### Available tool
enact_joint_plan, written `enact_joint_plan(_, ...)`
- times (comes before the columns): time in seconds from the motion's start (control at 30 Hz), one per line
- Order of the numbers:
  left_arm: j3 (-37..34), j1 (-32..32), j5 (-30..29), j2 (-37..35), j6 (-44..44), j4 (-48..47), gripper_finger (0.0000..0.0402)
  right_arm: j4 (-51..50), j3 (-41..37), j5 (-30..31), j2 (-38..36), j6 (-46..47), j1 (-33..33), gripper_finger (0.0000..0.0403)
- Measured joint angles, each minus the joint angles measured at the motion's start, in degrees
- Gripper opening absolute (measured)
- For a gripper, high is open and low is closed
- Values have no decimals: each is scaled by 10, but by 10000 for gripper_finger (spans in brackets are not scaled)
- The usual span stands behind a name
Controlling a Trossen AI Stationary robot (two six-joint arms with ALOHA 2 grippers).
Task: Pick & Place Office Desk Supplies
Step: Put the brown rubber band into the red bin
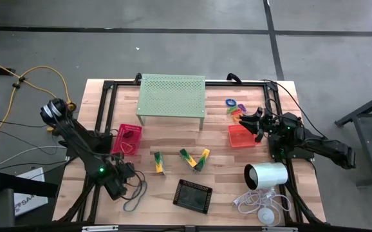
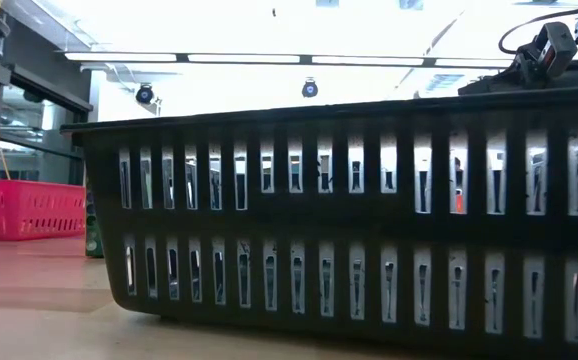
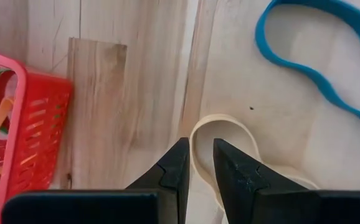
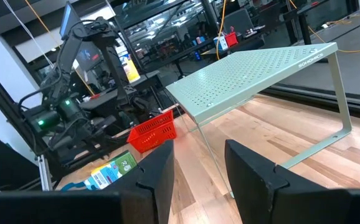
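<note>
Overhead, we see the wooden surface (image 1: 173,190) with the pale green perforated stand (image 1: 172,96) at its far middle. Below that in size comes the black mesh tray (image 1: 193,195) near the front edge, so close to the low camera that its slotted wall fills most of that view. A pink-red tray (image 1: 127,138) sits on the left side of the surface, with a thin loop lying inside it, and an orange tray (image 1: 240,136) sits on the right side.

Our left gripper (image 1: 123,182) is low over the front left of the surface, beside the pink-red tray. Its fingers (image 3: 174,171) stand slightly apart astride a pale rubber band (image 3: 220,134) that lies flat on the wood; we cannot tell whether they grip it. A blue rubber band (image 3: 304,68) lies just beyond.

Our right gripper (image 1: 255,122) hangs over the orange tray, its fingers (image 4: 158,171) spread with nothing between them.

Three yellow-and-green boxes (image 1: 181,160) lie between the pink-red and orange trays, and small coloured rings (image 1: 233,107) sit in a cluster just behind the orange tray.
</note>
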Motion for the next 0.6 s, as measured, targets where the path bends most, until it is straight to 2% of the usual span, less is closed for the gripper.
enact_joint_plan(0.6, 0, 0, 2, 56, 2, 10, 66, 0, 0, 0, 0, 0, 0, 130)
